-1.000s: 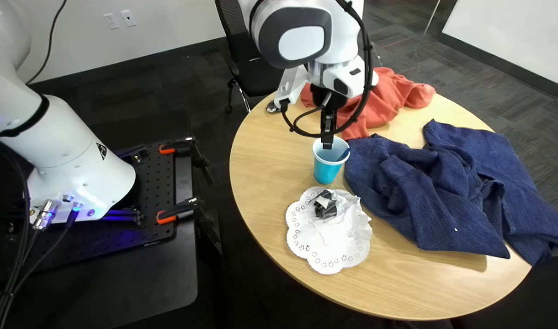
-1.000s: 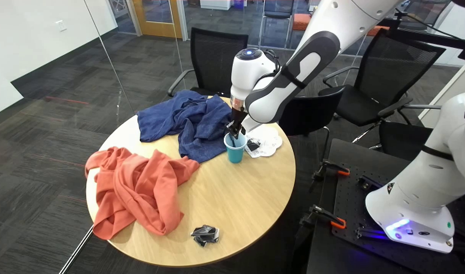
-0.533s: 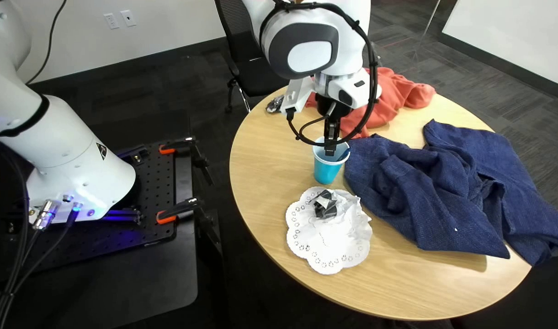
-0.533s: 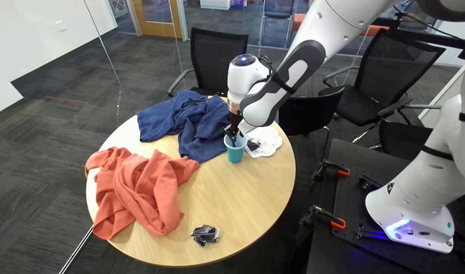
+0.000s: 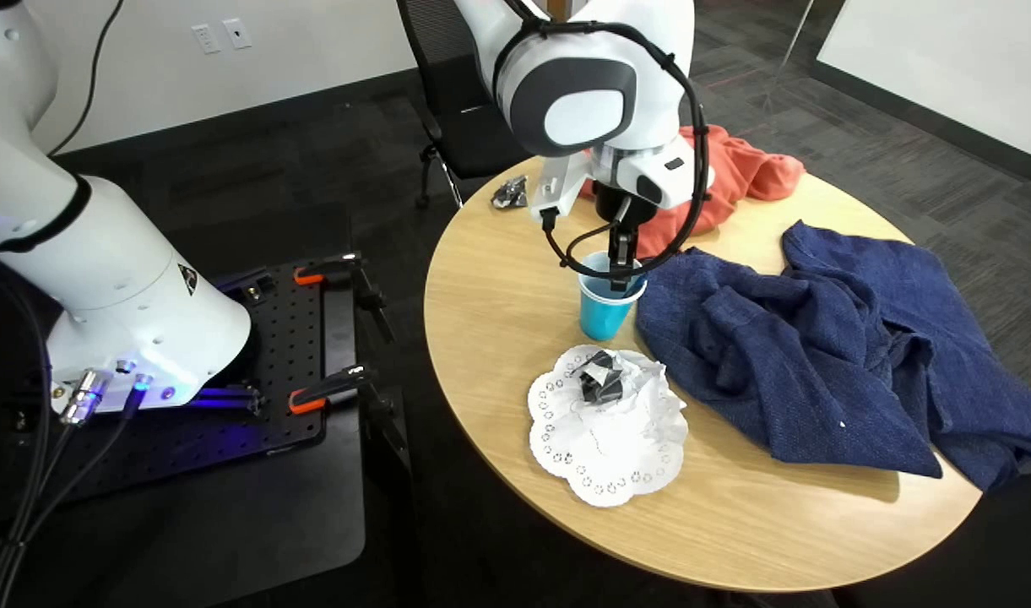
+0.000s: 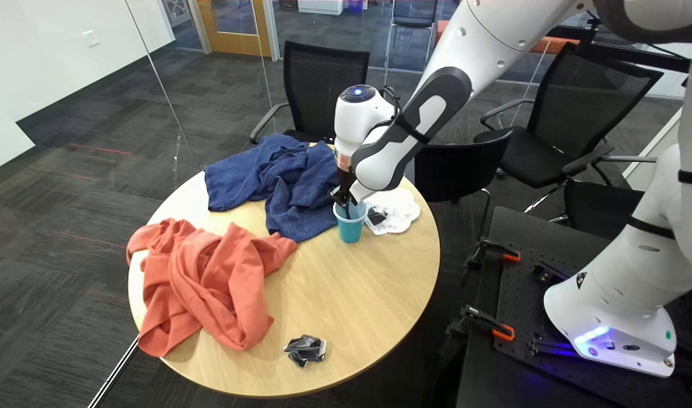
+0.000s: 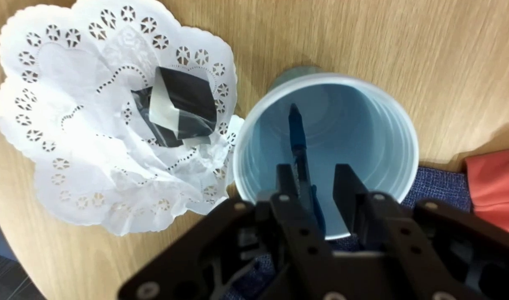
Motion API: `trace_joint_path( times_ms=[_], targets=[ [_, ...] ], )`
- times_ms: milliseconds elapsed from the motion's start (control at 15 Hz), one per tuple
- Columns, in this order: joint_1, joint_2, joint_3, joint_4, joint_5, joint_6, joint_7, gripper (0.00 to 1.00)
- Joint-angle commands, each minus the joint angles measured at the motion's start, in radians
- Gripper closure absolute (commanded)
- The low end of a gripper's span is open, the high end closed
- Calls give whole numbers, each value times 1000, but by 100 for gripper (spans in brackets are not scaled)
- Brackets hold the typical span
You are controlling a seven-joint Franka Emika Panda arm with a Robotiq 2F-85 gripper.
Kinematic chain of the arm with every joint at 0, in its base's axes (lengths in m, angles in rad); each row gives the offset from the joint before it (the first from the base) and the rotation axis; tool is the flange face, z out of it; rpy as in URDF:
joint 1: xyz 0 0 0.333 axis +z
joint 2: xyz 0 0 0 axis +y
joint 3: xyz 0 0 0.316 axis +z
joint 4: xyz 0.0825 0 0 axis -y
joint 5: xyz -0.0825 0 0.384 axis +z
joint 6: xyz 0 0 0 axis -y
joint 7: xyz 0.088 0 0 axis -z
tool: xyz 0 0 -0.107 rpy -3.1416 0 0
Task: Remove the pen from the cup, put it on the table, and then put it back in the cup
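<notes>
The light-blue cup [image 5: 602,319] stands upright on the round wooden table [image 5: 498,287]; it also shows in the other exterior picture [image 6: 351,230] and in the wrist view [image 7: 387,137]. The dark blue pen [image 7: 297,131] leans inside the cup, its tip toward the bottom and its clip end near the rim. My gripper [image 7: 315,168] points down with its fingertips at the cup's mouth, as both exterior views show [image 5: 621,285]. Its fingers are apart. The pen lies between them in the wrist view, close to the left finger, which hides part of it; I cannot tell if they touch.
A white paper doily [image 5: 608,460] with a crumpled black wrapper [image 5: 601,380] lies beside the cup. Dark blue cloth [image 5: 785,355] lies against the cup's other side. An orange cloth [image 6: 209,283] and another black wrapper [image 6: 306,349] are also on the table.
My gripper has moved down and sideways, toward the blue cloth and the pen, and its fingertips now sit lower at the cup's mouth. The cup has stayed in place.
</notes>
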Motion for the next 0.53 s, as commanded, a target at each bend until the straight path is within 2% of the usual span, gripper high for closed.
trace_joint_path(
  times_ms=[0,467],
  targets=[
    [20,37,-24,30,22,30,-32,67],
    [48,80,-50,48,15,76,-23,68]
  ],
)
